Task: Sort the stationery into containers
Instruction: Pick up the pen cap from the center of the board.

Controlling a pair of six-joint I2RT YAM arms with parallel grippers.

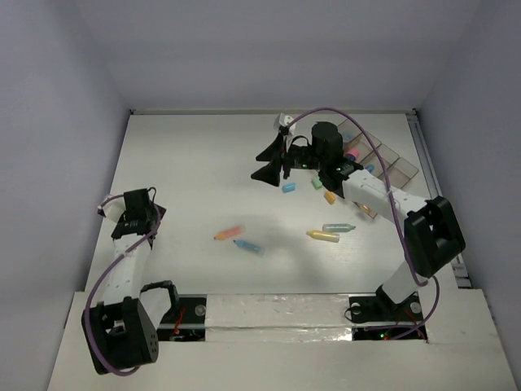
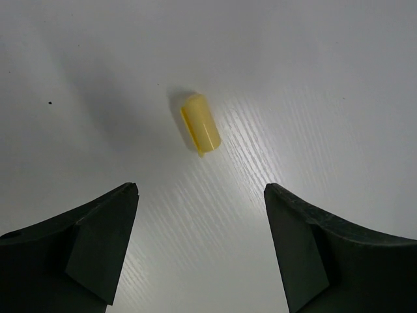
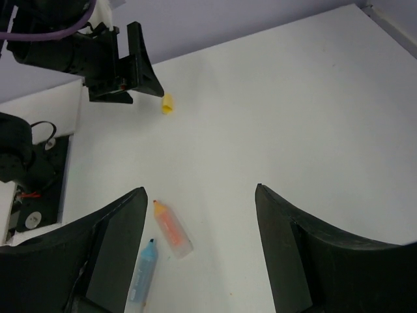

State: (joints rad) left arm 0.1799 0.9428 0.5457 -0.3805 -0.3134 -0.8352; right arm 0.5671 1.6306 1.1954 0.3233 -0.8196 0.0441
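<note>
The left gripper hangs over the white table with its jaws spread wide and nothing between them. A short yellow stub lies flat on the table just beyond the fingertips, roughly centred on the gap and turned at a slant to it. It touches neither finger.

The right gripper is likewise released and empty, with table showing between its jaws. From its wrist view, an orange marker lies on the table close to the finger on the picture's left, seen through the gap. A blue marker lies just beside the orange marker, nearer that finger.

From above, a yellow marker and a pale green marker lie close together on the table, near the right arm. The tray sits at the far right corner with a pink marker in one of its compartments; I cannot tell which
</note>
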